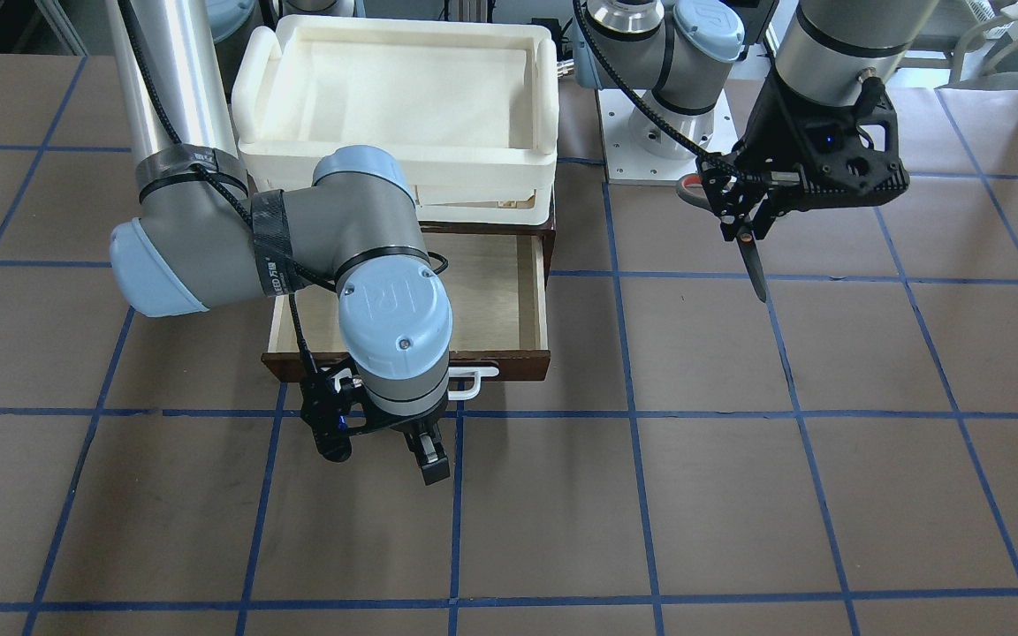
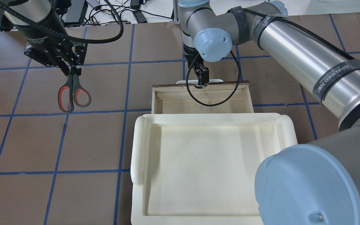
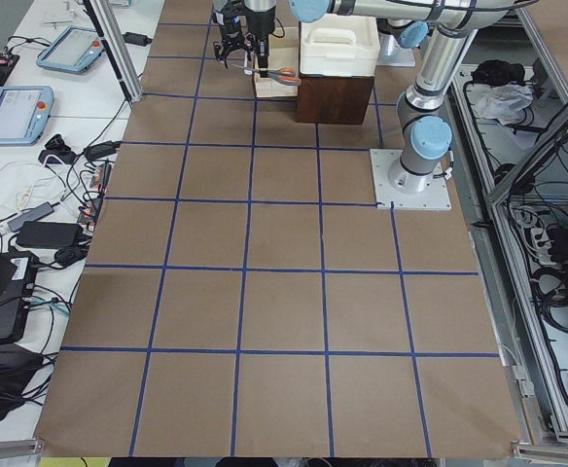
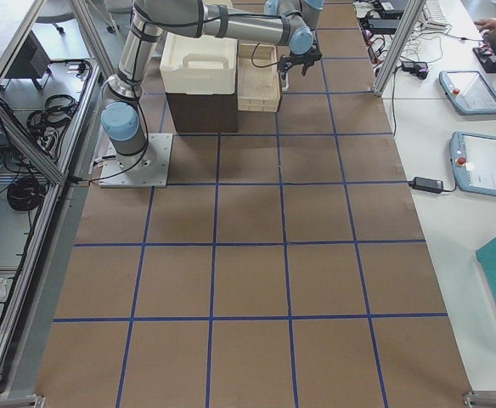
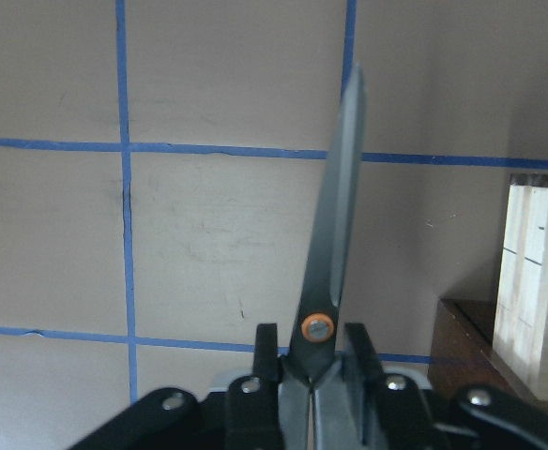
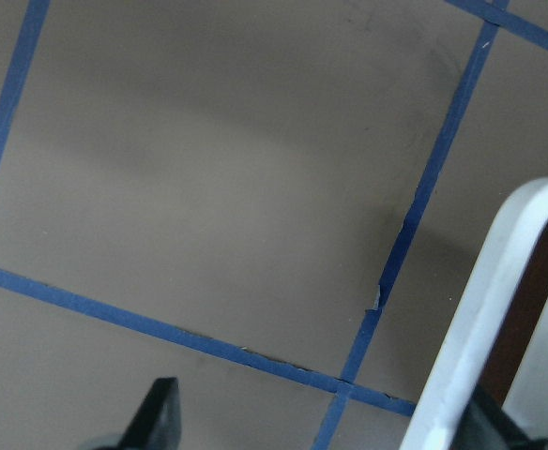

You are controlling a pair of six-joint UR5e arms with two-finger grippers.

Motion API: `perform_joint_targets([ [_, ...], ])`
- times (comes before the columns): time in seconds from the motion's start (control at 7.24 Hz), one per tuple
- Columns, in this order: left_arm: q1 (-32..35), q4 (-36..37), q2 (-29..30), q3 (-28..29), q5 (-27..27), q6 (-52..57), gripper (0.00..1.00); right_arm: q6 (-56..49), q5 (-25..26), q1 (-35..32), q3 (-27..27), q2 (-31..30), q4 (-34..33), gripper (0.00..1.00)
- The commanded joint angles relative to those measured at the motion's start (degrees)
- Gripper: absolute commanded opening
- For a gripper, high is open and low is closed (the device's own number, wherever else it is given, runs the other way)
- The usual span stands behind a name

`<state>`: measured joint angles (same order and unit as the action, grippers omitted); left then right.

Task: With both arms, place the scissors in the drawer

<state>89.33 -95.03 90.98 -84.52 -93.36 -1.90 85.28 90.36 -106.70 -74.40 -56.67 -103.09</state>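
I count one pair of scissors (image 2: 72, 82), one drawer (image 1: 500, 291), one white tray (image 2: 211, 117), one dark wood box (image 3: 335, 97), and two grippers: left gripper (image 2: 73, 72), right gripper (image 1: 383, 452).

Opposed fixed views share drawer (image 1: 518, 364); wrists probably close.

White plastic tray (image 2: 137, 150), rounded rims — brown table (image 2: 89, 140), blue tape grid (image 2: 58, 171); teach pendants (image 3: 17, 112) on side bench (image 3: 75, 102).

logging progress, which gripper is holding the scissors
The left gripper, clamped on the scissors near their pivot. The right gripper is open at the drawer handle, holding nothing.
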Motion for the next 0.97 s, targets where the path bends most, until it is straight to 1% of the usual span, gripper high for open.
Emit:
perform_joint_targets([
  [0.0,0.6,-3.3,-0.9,0.1,1.6,0.0,0.14,-0.7,0.2,0.6,0.3,0.5,0.0,1.00],
  [0.55,0.2,-4.0,-0.5,0.3,1.9,0.8,0.14,-2.0,-0.3,1.5,0.2,-0.1,0.2,1.00],
  [0.83,0.2,-4.0,-0.6,0.3,1.8,0.8,0.14,-2.0,-0.4,1.0,0.1,-3.0,1.2,1.00],
])
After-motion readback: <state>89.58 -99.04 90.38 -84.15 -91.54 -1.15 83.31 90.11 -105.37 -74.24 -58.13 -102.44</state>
